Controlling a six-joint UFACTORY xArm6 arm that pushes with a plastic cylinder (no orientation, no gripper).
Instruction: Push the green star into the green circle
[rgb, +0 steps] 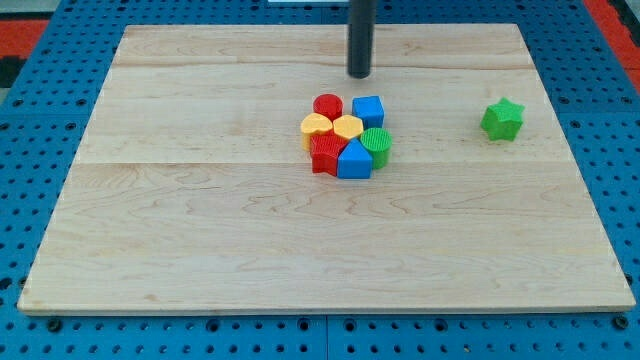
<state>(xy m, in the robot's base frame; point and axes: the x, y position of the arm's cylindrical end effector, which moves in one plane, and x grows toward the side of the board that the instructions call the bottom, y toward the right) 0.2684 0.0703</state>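
The green star (502, 119) lies alone on the wooden board toward the view's right. The green circle (377, 145) sits at the right edge of a tight cluster of blocks near the board's middle. The star is well apart from it, to its right and slightly higher. My tip (359, 74) is at the end of the dark rod near the view's top, just above the cluster and far to the left of the star. It touches no block.
The cluster also holds a red cylinder (327, 106), a blue cube (368, 109), two yellow blocks (333, 126), a red star-like block (324, 155) and a blue block (354, 160). The wooden board (200, 220) lies on a blue pegboard (40, 330).
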